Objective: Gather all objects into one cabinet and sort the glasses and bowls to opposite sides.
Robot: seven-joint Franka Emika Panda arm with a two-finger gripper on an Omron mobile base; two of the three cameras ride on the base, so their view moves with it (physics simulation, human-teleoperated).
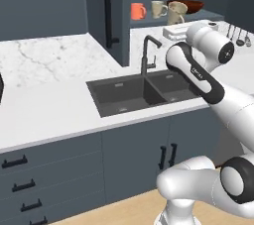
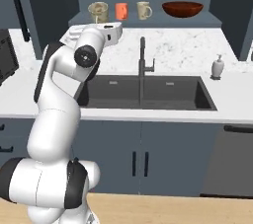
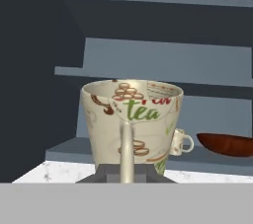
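My gripper [image 3: 126,176] is shut on a cream-beige mug [image 3: 131,124] printed with "tea", its handle facing the camera. It holds the mug [image 1: 176,13] just in front of the open slate-blue cabinet's lowest shelf [image 1: 149,21], towards the left end in the right base view [image 2: 98,12]. On that shelf stand the orange mug [image 2: 121,11], the second cream-beige mug [image 2: 144,10] and, at the right end, the wide red-brown bowl [image 2: 182,8]. The cabinet door [image 1: 96,11] with its black bar handle [image 1: 110,11] stands swung open to the left.
Below the shelf lies a marble counter with a dark double sink [image 1: 134,92] and a tall black faucet [image 1: 148,53]. A white soap dispenser [image 2: 216,66] stands right of the sink. Utensils [image 1: 239,35] hang at the far right. A dark appliance [image 2: 7,55] sits left.
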